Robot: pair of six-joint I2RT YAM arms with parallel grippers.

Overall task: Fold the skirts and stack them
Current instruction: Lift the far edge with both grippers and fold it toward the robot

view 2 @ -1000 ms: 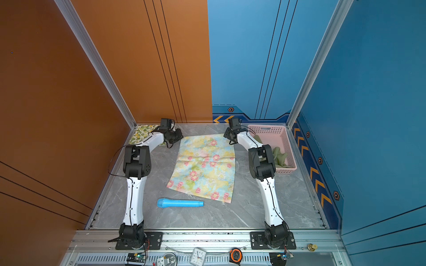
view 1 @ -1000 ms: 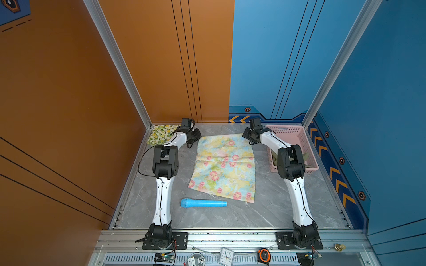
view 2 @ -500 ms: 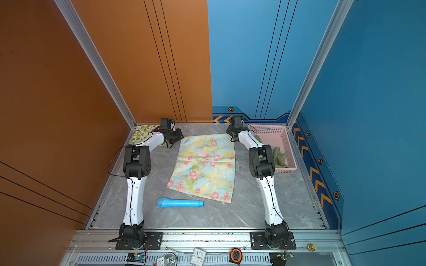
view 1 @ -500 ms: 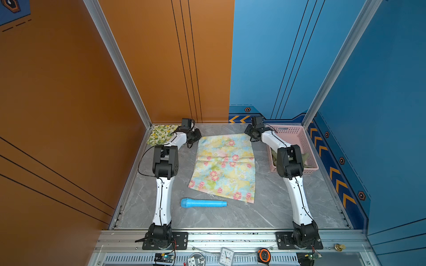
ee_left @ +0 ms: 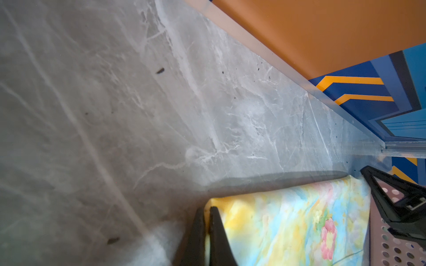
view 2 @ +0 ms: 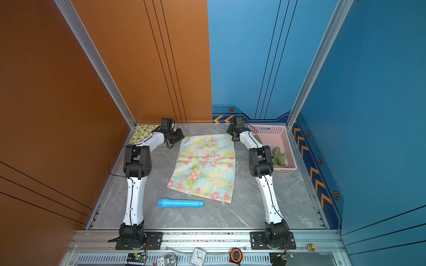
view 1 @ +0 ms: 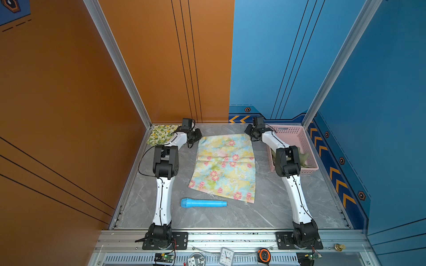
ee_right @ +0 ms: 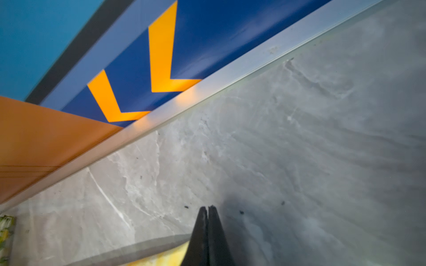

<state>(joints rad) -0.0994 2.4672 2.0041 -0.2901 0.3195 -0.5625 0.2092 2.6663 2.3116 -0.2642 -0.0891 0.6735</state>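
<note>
The pastel blue-yellow skirt with pink flowers (view 1: 226, 165) (view 2: 205, 165) lies spread flat mid-table. My left gripper (view 1: 198, 135) (ee_left: 207, 208) is at its far left corner, shut with the yellow cloth (ee_left: 288, 218) pinched between the jaws. My right gripper (view 1: 249, 133) (ee_right: 207, 207) is at the far right corner, jaws pressed together where the skirt's edge (ee_right: 161, 258) meets them. The lemon-print skirt (view 1: 161, 134) (view 2: 140, 133) lies folded in the far left corner. The olive green skirt (view 1: 304, 157) (view 2: 280, 157) lies crumpled in the basket.
A pink lattice basket (view 1: 290, 131) (view 2: 269, 130) stands at the far right against the wall. A blue cylinder (view 1: 204, 203) (view 2: 179, 203) lies near the front, just before the pastel skirt's near edge. The back wall is close behind both grippers.
The right gripper's jaws have closed at the skirt's far right corner after a small shift of its wrist. The left arm and the skirts have not moved.
</note>
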